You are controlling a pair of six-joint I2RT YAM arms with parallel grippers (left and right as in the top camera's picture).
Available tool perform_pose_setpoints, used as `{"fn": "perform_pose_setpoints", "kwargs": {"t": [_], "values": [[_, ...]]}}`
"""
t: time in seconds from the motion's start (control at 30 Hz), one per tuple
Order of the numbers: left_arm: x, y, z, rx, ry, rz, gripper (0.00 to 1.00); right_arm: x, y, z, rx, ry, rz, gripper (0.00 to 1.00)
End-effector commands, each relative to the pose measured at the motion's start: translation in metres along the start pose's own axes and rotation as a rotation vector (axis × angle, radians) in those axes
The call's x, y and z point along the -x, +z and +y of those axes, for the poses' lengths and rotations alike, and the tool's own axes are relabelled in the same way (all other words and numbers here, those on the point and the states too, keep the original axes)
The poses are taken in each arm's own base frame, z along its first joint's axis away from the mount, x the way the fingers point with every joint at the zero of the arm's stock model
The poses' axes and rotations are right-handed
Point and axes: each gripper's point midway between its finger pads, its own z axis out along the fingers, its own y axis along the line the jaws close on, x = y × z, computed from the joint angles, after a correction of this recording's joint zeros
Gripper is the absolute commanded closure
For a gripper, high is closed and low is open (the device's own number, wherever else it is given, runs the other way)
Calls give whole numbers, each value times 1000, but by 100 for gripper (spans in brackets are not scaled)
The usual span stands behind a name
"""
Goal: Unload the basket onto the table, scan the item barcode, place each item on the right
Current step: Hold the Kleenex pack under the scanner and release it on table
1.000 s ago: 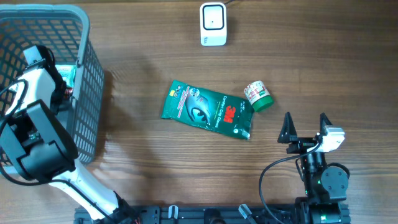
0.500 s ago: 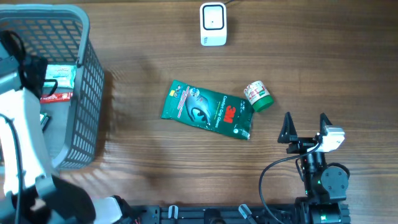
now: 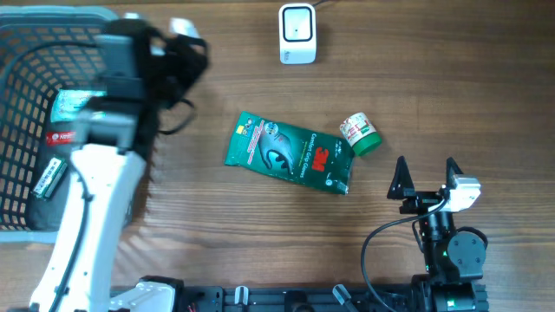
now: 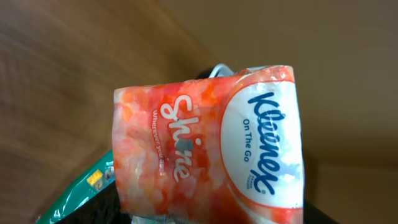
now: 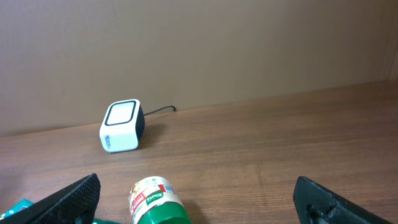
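My left gripper (image 3: 179,45) is half open around an orange-and-white Kleenex tissue pack (image 4: 205,143), which fills the left wrist view and hides the fingers. It hangs above the table just right of the basket, blurred in the overhead view. The white scanner (image 3: 297,33) stands at the back centre, and its top edge (image 4: 219,68) peeks out from behind the pack. The scanner (image 5: 122,126) also shows in the right wrist view. My right gripper (image 3: 427,178) rests open at the front right with nothing between its fingers.
A grey wire basket (image 3: 26,43) with several packets inside stands at the left. A green 3M packet (image 3: 290,153) lies mid-table, its corner (image 4: 74,193) visible below the pack. A green-lidded jar (image 3: 360,134) lies on its side beside it, just ahead of my right gripper.
My left arm has risen out of the basket and swung right, toward the scanner, with the tissue pack in its jaws. The right arm has not moved.
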Motion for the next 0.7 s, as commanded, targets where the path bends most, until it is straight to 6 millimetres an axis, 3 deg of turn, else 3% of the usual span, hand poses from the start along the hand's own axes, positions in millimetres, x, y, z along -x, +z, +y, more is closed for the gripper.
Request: {"fn": "perform_pose_setpoints", "kwargs": {"t": [0.0,0.13,0.23,0.4,0.53,0.57,0.6,0.67], "values": [[-55,42,-2,142,146,29,42,1,0,3,16,-12,-6,0],[-140,95,-5,189,276,187,41,1,0,3,16,-12,-6,0],[-194,141,25,307,370,252,41,1,0,3,16,-12,-6,0],[-249,171,64,411,450,356,40,1,0,3,16,-12,-6,0],[-259,170,49,357,530,360,25,1,0,3,16,-12,-6,0],[-254,166,40,333,559,350,17,1,0,3,16,-12,-6,0],[-244,161,28,306,585,327,0,1,0,3,16,-12,-6,0],[-221,146,11,298,591,249,0,1,0,3,16,-12,-6,0]]}}
